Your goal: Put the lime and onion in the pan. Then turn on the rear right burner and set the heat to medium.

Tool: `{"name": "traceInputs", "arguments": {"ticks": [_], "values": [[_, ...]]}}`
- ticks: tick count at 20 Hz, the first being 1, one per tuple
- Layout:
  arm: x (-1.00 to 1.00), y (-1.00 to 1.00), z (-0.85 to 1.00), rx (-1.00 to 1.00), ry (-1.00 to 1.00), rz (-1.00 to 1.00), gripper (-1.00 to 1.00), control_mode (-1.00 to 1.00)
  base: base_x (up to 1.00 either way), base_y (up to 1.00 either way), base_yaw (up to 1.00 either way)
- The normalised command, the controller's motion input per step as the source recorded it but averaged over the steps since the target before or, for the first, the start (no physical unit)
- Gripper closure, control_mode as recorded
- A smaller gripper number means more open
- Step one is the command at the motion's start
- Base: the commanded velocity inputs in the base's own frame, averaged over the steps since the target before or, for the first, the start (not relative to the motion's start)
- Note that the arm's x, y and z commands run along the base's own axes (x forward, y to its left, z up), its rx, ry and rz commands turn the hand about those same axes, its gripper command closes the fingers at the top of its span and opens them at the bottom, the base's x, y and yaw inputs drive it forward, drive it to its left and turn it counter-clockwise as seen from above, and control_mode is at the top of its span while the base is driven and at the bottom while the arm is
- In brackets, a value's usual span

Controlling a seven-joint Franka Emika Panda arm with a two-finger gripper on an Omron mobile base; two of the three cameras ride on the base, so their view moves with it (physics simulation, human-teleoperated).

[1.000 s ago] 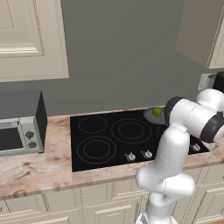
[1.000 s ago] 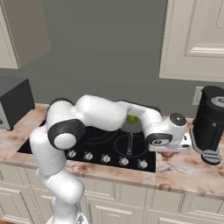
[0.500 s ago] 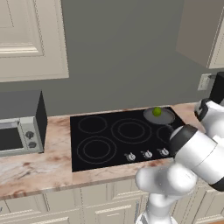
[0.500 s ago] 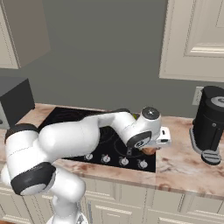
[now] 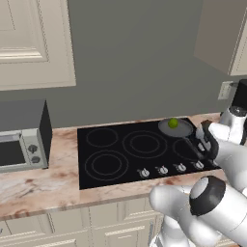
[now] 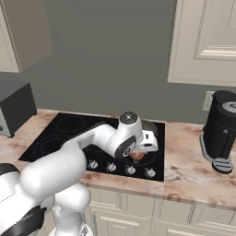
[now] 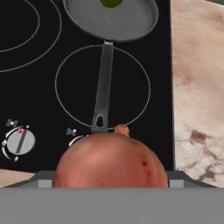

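Note:
A large orange-brown onion (image 7: 111,159) sits low in the hand view, held between the jaws of my gripper (image 6: 138,152), which is shut on it. In the right base view the onion (image 6: 136,157) hangs just above the stove's front right burner, near the knobs. The grey pan (image 7: 131,22) rests on the rear right burner, with its handle (image 7: 103,87) pointing toward me across the front right ring. The yellow-green lime (image 7: 110,2) lies in the pan. From the left base view, the lime (image 5: 173,123) shows inside the pan (image 5: 179,130), beyond my hand.
A row of knobs (image 5: 161,170) runs along the black cooktop's front edge, one of them (image 7: 17,141) left of the onion. Marble counter (image 7: 197,87) lies right of the stove. A black coffee machine (image 6: 221,129) stands far right, a microwave (image 5: 19,140) far left.
My arm has swung left from the counter right of the stove, bringing the onion over the front right burner. The lime and pan have stayed put.

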Motion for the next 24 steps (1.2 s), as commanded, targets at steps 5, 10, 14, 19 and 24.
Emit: {"name": "traceInputs", "arguments": {"ticks": [5,10,14,19,24], "values": [[0.5,0.41,0.24,0.0,0.0,0.0,1.0,-1.0,0.0,0.0,0.0],[0.66,0.2,0.24,0.01,0.0,0.0,1.0,-1.0,0.0,0.0,0.0],[0.66,0.13,0.16,0.08,0.0,0.0,1.0,-1.0,0.0,0.0,0.0],[0.64,0.01,0.08,0.12,0.03,0.0,1.0,-1.0,0.0,0.0,0.0],[0.55,0.0,0.12,0.05,0.12,0.0,1.0,-1.0,0.0,0.0,0.0]]}}
